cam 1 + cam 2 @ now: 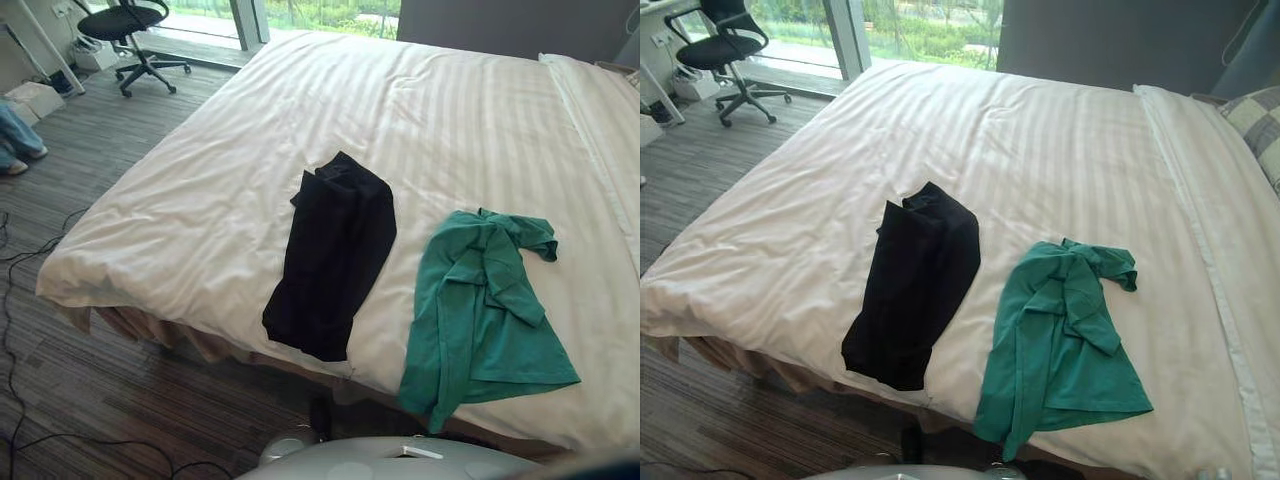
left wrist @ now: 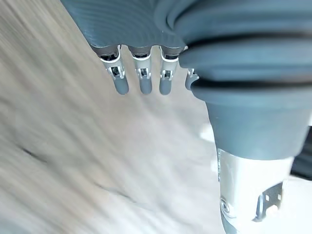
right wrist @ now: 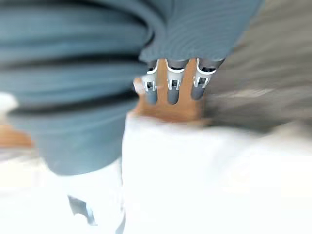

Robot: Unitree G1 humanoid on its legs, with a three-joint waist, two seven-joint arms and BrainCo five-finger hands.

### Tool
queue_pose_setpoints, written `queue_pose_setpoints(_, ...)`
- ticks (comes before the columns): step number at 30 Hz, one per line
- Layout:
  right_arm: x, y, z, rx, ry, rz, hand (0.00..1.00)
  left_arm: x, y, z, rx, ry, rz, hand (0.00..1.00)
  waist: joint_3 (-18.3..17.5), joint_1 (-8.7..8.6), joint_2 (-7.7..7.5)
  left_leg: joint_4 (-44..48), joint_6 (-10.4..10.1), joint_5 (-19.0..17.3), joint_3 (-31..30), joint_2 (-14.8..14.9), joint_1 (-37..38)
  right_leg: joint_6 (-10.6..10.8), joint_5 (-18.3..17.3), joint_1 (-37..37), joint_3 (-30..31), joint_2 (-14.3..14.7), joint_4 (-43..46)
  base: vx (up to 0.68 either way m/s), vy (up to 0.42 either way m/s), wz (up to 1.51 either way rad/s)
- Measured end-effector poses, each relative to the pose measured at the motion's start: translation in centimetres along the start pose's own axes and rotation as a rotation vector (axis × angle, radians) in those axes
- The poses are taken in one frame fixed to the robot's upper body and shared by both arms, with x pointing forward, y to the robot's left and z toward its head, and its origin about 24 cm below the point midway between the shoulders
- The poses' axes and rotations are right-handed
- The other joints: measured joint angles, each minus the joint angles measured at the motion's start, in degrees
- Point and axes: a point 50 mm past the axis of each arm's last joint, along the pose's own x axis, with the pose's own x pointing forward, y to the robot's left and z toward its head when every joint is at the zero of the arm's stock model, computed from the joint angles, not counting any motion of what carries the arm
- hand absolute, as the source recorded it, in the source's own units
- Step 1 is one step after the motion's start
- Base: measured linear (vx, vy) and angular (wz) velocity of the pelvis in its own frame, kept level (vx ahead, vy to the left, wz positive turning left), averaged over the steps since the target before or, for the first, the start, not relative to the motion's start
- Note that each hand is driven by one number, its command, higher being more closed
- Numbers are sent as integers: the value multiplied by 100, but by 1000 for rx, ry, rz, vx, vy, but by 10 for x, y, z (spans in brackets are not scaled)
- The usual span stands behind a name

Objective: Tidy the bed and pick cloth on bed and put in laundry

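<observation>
Two garments lie on the white duvet of the bed [image 1: 220, 200] near its front edge. A black cloth [image 1: 333, 255] lies folded lengthwise at the middle, its lower end reaching the bed's edge. To its right a green shirt [image 1: 485, 315] lies crumpled, with its hem hanging over the edge. My left hand [image 2: 141, 78] hangs over the wooden floor with straight fingers and holds nothing. My right hand [image 3: 173, 85] hangs beside the bed's white cover, fingers straight and empty. Both hands are well apart from the garments.
A black office chair [image 1: 130, 35] stands on the wood floor at the far left by the window. A person's leg and shoe [image 1: 15, 140] show at the left edge. A checked pillow [image 1: 1255, 125] lies at the bed's far right.
</observation>
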Motion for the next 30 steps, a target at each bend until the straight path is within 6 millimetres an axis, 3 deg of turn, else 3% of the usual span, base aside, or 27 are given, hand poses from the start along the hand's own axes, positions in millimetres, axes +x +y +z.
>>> queue_pose_setpoints(1, -1, 24, 27, -1, -122, 85, 0, -2, -31, 38, -15, -149, -110, 0, -58, -6, -58, 1, -6, 43, 16, 57, -19, -13, 5, -45, 9, 26, 6, 11, -11, 5)
queue_pose_setpoints(2, -4, 39, 40, -11, -184, 140, 0, -6, -46, 55, -34, -217, -167, 0, -60, 2, -54, 1, 8, 116, 20, 97, -21, -17, 7, -53, 26, 50, 14, 5, -40, -6)
queue_pose_setpoints(3, -15, 68, 64, -57, -305, 251, 0, -17, -74, 89, -72, -349, -282, 0, -53, 23, 35, 1, 20, 266, 47, 143, -20, -18, 8, -53, 63, 91, 19, -5, -46, -12)
queue_pose_setpoints(4, -28, 93, 81, -95, -402, 352, 0, -34, -99, 114, -99, -459, -396, 0, -125, 29, -30, 1, 45, 304, 100, 156, -15, -23, 11, -54, 86, 96, 18, 17, -32, -10)
queue_pose_setpoints(5, -36, 105, 88, -111, -443, 397, 0, -43, -110, 124, -99, -514, -449, 0, -130, 33, 0, 1, 53, 310, 131, 163, -18, -26, 13, -62, 96, 96, 17, 43, -3, -8)
queue_pose_setpoints(7, -67, 142, 101, -171, -560, 553, 0, -84, -150, 145, -99, -672, -649, 0, -129, 42, 13, 2, 71, 299, 173, 149, -16, -22, 19, -81, 162, 79, 13, 68, 18, -10)
queue_pose_setpoints(9, -86, 160, 99, -244, -605, 661, 0, -112, -170, 145, -60, -754, -768, 0, -138, 63, 2, 3, 98, 280, 277, 139, -12, 3, 34, -126, 269, 84, 9, 86, 24, -25)
queue_pose_setpoints(14, -114, 182, 60, -404, -553, 883, 0, -170, -214, 117, 86, -846, -1070, 0, -147, 59, -13, 35, 203, 258, 504, 105, 73, 98, 100, -163, 567, 24, 2, 130, 29, -29)
queue_pose_setpoints(16, -126, 190, 45, -487, -547, 988, 0, -200, -237, 90, 191, -844, -1239, 0, -151, 54, -5, 41, 210, 265, 574, 102, 128, 98, 101, -116, 732, 11, -5, 123, 13, -22)
queue_pose_setpoints(18, -134, 195, 38, -524, -544, 1051, 0, -217, -248, 73, 259, -838, -1320, 0, -151, 28, -7, 41, 209, 266, 613, 120, 203, 96, 102, -69, 770, 20, -3, 66, -20, -17)
queue_pose_setpoints(20, -151, 206, 30, -563, -559, 1158, 0, -243, -262, 43, 419, -844, -1456, 0, -149, -2, 0, 39, 190, 279, 634, 157, 273, 79, 92, -60, 904, 30, 2, 18, -35, -22)
queue_pose_setpoints(22, -161, 211, 26, -582, -565, 1219, 0, -258, -269, 23, 519, -837, -1539, 0, -137, -34, 20, 37, 169, 294, 640, 193, 269, 59, 81, -66, 934, 48, 12, -12, -35, -12)
queue_pose_setpoints(23, -171, 213, 20, -604, -567, 1282, 0, -265, -272, 3, 636, -820, -1598, 0, -133, -95, 46, 28, 139, 314, 661, 231, 270, 32, 66, -99, 980, 83, 52, -31, -37, -10)
queue_pose_setpoints(30, -194, 214, 2, -638, -545, 1432, 0, -270, -268, -60, 1042, -806, -1684, 0, -64, -294, 237, 4, 55, 402, 851, 452, 166, -122, 126, -452, 1275, 273, 192, -65, -19, -21)
